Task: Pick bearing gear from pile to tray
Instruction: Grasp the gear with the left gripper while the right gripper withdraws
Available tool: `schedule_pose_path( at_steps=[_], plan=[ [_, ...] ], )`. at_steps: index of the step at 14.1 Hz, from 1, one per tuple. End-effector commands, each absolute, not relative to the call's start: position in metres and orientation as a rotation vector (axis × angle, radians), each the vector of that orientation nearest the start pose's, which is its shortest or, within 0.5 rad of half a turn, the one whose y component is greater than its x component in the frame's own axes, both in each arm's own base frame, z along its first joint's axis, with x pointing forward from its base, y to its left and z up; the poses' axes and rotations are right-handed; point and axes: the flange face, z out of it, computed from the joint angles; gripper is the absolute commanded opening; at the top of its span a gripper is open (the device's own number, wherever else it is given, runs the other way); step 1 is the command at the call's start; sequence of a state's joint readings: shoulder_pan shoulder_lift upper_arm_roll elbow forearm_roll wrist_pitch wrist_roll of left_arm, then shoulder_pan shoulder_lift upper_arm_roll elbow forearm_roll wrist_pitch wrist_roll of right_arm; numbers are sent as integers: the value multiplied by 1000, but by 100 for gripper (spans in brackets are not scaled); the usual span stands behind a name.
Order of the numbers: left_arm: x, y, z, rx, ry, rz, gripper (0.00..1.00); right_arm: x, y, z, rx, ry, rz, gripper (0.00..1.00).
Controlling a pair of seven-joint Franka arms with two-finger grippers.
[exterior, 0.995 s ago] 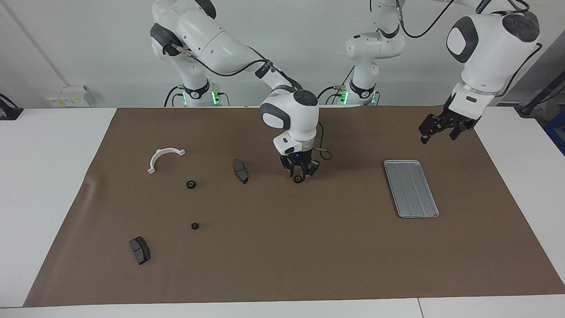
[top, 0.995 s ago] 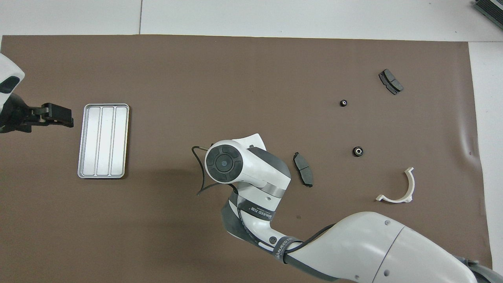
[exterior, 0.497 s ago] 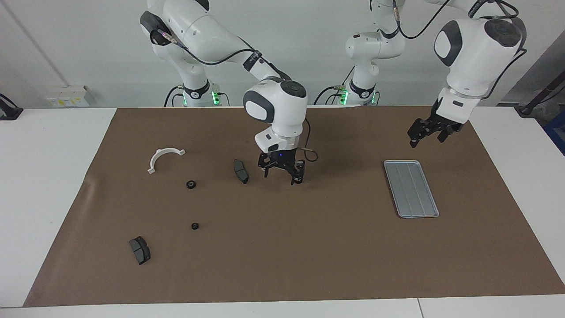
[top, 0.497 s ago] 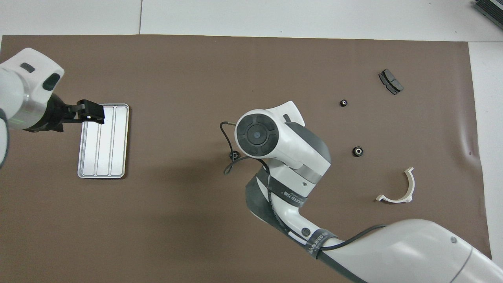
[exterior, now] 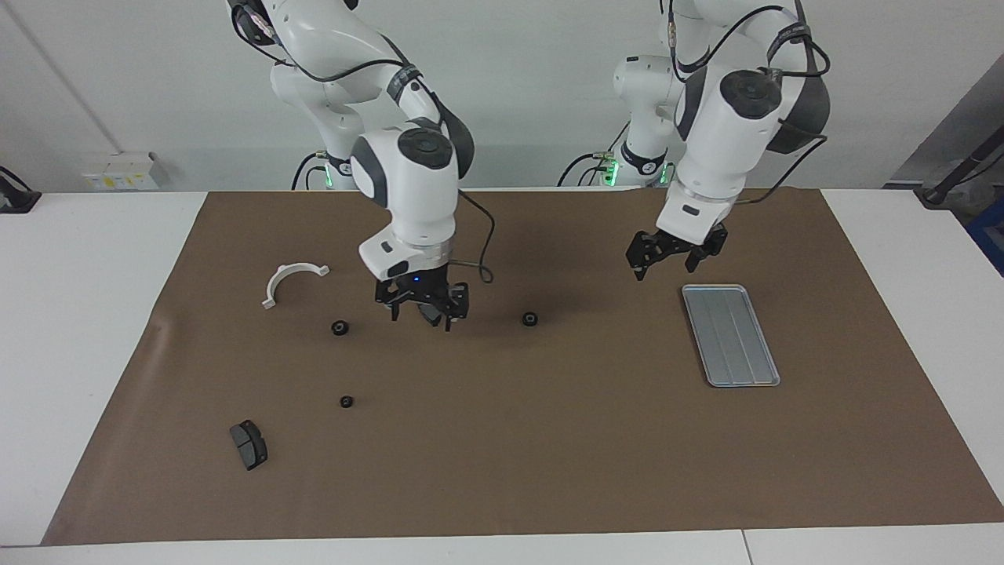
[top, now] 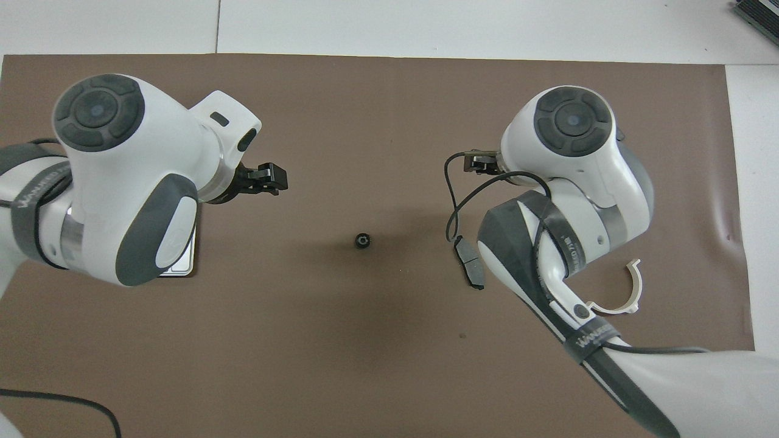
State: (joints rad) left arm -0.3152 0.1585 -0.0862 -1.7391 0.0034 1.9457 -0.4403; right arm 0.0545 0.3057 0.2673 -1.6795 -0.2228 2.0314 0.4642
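A small, stiff, light bearing gear [exterior: 530, 318] lies mid-frame between two spread, empty tools, best pinched across its rim.

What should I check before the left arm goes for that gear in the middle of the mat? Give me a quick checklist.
1. Middle gear lies free on the mat, nothing on it: ok.
2. Left gripper open, holding nothing: ok.
3. Right gripper open, over the mat, away from that gear: ok.
4. Tray bare, with room for it: ok.
5. Left gripper over the gear: not ok; it hangs over mat beside the tray.
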Motion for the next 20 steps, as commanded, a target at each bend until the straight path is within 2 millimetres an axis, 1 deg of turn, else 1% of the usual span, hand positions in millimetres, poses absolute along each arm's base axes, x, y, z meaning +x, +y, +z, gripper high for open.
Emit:
schedule_pose_path(
  at_steps=[1,2,3,5,6,7,8,9,10,11,12,13,14,16,20],
  plan=[
    [570,-277,453,-3165,17,-66,100,617,131,420,-3161,-84,-62,100],
    [569,-298,430,-3164,43,-59,100,613,113,412,-3130,-131,-53,100],
    [569,-308,414,-3169,32,-79,100,605,98,400,-3109,-166,-67,100],
    [563,-342,372,-3175,50,-79,100,584,82,375,-3103,-250,-116,100],
    [561,-347,358,-3183,33,-91,100,572,74,361,-3105,-274,-109,100],
    [555,-353,349,-3191,48,-109,100,562,72,353,-3104,-297,-134,100],
    [552,-357,335,-3194,61,-114,100,555,66,342,-3106,-312,-134,100],
    [546,-364,324,-3200,67,-125,97,550,63,333,-3102,-337,-139,100],
    [541,-365,315,-3200,69,-125,96,545,61,323,-3092,-349,-135,100],
    [537,-364,310,-3196,74,-115,94,540,55,316,-3084,-358,-123,100],
    [528,-372,306,-3192,99,-102,93,537,48,311,-3075,-377,-113,100],
    [524,-374,305,-3189,109,-95,91,534,40,305,-3065,-378,-104,100],
    [523,-374,305,-3189,104,-93,90,531,39,301,-3053,-380,-117,100],
    [517,-380,303,-3187,104,-86,83,525,38,291,-3053,-394,-130,100],
    [512,-381,301,-3183,117,-75,68,519,36,287,-3049,-434,-103,100]
  ],
)
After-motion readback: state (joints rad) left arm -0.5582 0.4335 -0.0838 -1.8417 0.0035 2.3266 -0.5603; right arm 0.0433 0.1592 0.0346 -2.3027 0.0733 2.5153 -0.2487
